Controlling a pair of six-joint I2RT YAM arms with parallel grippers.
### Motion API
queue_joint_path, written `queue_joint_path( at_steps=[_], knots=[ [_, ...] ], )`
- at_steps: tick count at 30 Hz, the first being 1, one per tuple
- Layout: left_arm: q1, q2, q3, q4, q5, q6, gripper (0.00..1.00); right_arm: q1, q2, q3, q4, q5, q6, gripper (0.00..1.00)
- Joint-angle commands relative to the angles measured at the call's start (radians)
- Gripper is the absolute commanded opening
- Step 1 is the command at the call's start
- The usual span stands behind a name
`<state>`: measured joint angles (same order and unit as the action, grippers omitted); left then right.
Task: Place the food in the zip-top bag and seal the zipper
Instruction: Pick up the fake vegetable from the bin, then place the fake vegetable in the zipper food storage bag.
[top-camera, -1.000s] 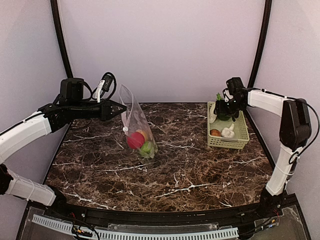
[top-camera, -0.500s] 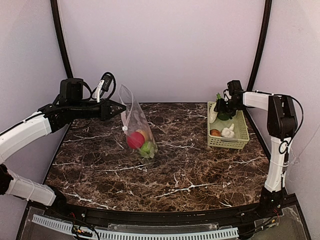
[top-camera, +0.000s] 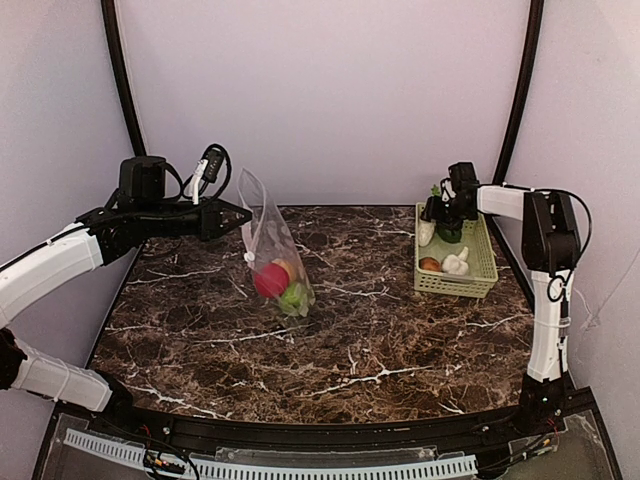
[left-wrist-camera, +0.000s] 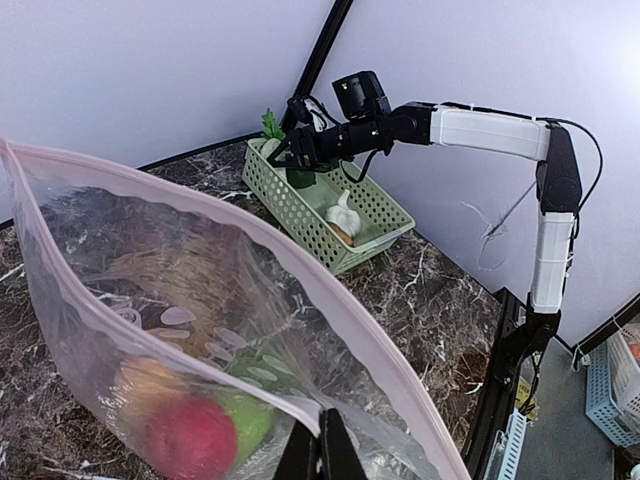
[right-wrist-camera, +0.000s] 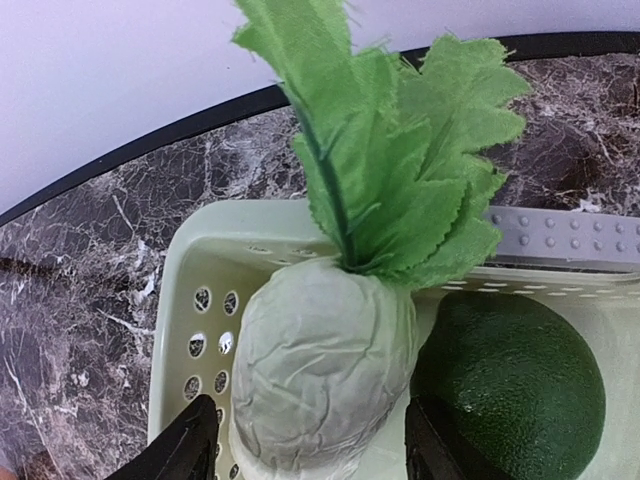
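Observation:
My left gripper (top-camera: 243, 213) is shut on the top edge of the clear zip-top bag (top-camera: 272, 252) and holds it up, mouth open. In the left wrist view my left gripper (left-wrist-camera: 320, 450) pinches the whitish-pink zipper (left-wrist-camera: 330, 300). A red apple (top-camera: 270, 281), a green apple (top-camera: 294, 295) and an orange (top-camera: 286, 268) lie in the bag. My right gripper (top-camera: 434, 212) is open, its fingers (right-wrist-camera: 185, 445) on either side of the white radish (right-wrist-camera: 320, 365) in the pale green basket (top-camera: 482, 262). A dark green piece (right-wrist-camera: 515, 390) lies beside the radish. Garlic (top-camera: 456, 264) and a brown piece (top-camera: 430, 265) lie in the basket.
The basket stands at the back right of the dark marble table (top-camera: 380, 330), near the right wall. The bag hangs at the back left. Black frame posts (top-camera: 520, 90) rise at both back corners.
My right gripper has moved a little left and back over the basket, down around the radish. The left gripper and the bag have not moved.

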<state>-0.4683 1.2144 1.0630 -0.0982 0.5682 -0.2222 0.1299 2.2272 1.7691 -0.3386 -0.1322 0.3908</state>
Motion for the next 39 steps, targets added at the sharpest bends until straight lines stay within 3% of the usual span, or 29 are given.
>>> queue_joint_path(
  at_steps=[1, 14, 31, 39],
  knots=[
    [0.008, -0.001, -0.016, 0.028, 0.022, -0.006, 0.01, -0.004, 0.044, 0.034, 0.021, -0.011, 0.029, 0.62],
    [0.011, 0.017, 0.005, 0.031, 0.046, -0.015, 0.01, -0.004, -0.045, -0.033, 0.079, -0.014, 0.036, 0.40],
    [0.003, 0.205, 0.303, -0.068, 0.167, -0.030, 0.01, 0.009, -0.605, -0.396, 0.146, -0.029, -0.014, 0.38],
    [-0.008, 0.223, 0.290, -0.078, 0.162, -0.029, 0.01, 0.161, -0.804, -0.424, 0.093, -0.021, -0.040, 0.37]
  ],
)
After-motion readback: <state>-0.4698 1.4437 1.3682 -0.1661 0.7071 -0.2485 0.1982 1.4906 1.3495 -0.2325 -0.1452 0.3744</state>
